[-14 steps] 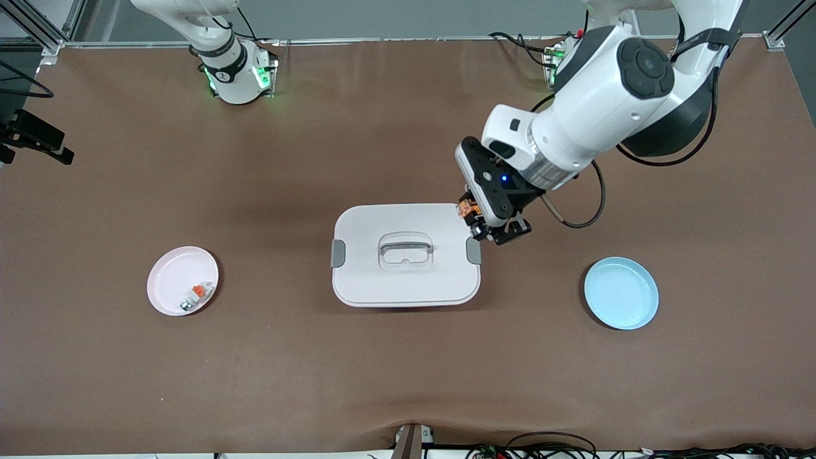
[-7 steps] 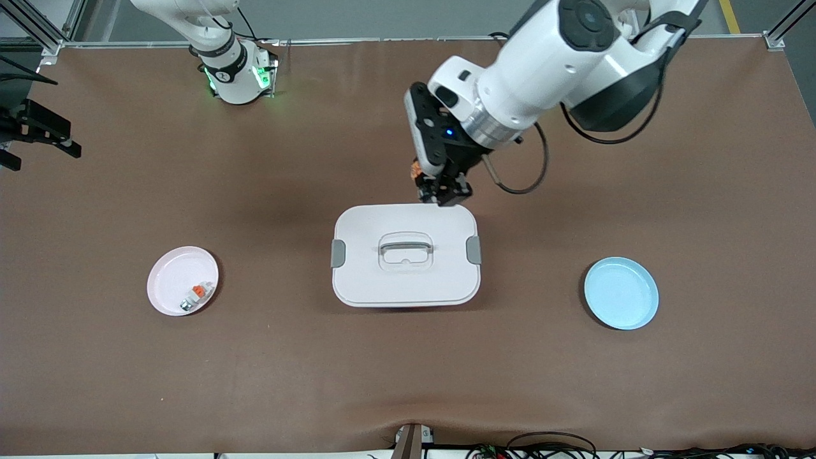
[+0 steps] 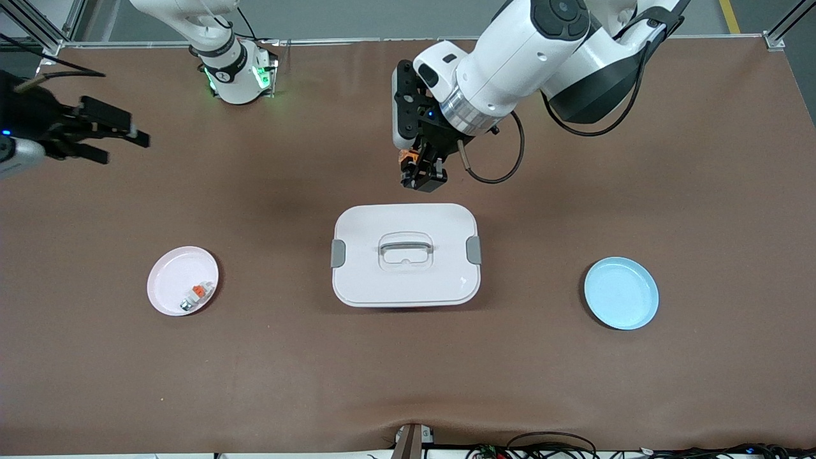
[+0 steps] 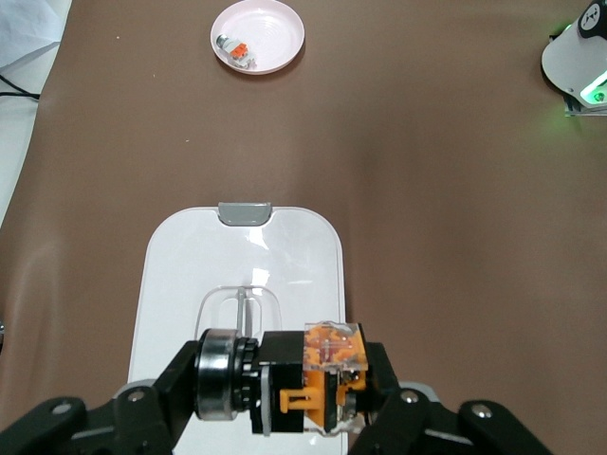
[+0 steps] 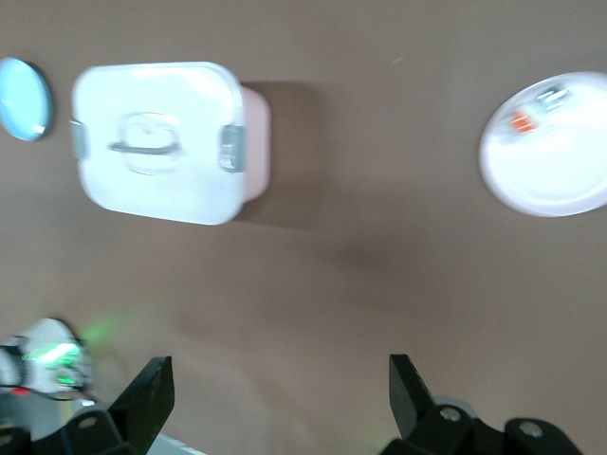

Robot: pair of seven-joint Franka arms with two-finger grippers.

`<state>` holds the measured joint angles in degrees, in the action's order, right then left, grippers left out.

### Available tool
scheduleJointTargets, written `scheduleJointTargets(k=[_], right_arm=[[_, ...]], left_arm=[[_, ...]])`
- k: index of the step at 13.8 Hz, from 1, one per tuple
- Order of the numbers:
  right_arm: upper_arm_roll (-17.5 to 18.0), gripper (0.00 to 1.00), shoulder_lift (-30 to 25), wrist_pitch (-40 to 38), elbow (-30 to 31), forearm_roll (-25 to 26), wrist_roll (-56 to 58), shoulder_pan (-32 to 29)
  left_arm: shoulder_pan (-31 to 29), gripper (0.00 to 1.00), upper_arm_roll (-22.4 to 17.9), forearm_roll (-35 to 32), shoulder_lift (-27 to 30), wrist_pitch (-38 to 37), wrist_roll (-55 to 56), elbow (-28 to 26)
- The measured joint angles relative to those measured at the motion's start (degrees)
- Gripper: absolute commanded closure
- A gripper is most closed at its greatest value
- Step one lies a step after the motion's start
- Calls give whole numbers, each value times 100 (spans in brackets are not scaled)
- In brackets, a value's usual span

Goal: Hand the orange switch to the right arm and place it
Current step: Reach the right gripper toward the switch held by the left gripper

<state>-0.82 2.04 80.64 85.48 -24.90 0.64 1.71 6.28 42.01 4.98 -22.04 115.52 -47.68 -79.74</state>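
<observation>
A brown table (image 3: 268, 370) carried everything. The largest thing on it was a white box (image 3: 405, 255) with a handled lid and grey clips at both ends, sitting near the middle. The left arm reached in from its base and held the left gripper (image 3: 421, 173) in the air over the bare table just next to the box's edge on the robots' side. Its fingers (image 4: 142, 417) were clamped tight on the orange switch (image 4: 303, 379), a small black block with a silver ring at one end and a clear orange-tinted cap at the other, lying sideways between the pads. In the front view the switch (image 3: 408, 158) showed only as a speck of orange at the fingertips.

The right gripper (image 3: 108, 131) hung over the table at the right arm's end, well apart from the box, its fingers (image 5: 147, 393) spread wide with nothing between them.

A blue plate (image 3: 621, 293) lay toward the left arm's end of the table, bare. A pink plate (image 3: 172, 271) lay toward the right arm's end, and on it, against the rim closest to the box, sat a small white-grey part (image 3: 196, 294) with an orange tab.
</observation>
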Motion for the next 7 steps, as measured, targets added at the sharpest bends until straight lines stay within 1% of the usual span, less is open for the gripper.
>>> scheduleJointTargets(k=[3,7], right_arm=[[19,0,15,642,597,-781,-160,186],[27,0,23,1499,1216,-1483,-210,567]], left_arm=[[1,100,40,0,-61,-2,-104,-2],[0,100,51,0,-111,-3,-109,-3]])
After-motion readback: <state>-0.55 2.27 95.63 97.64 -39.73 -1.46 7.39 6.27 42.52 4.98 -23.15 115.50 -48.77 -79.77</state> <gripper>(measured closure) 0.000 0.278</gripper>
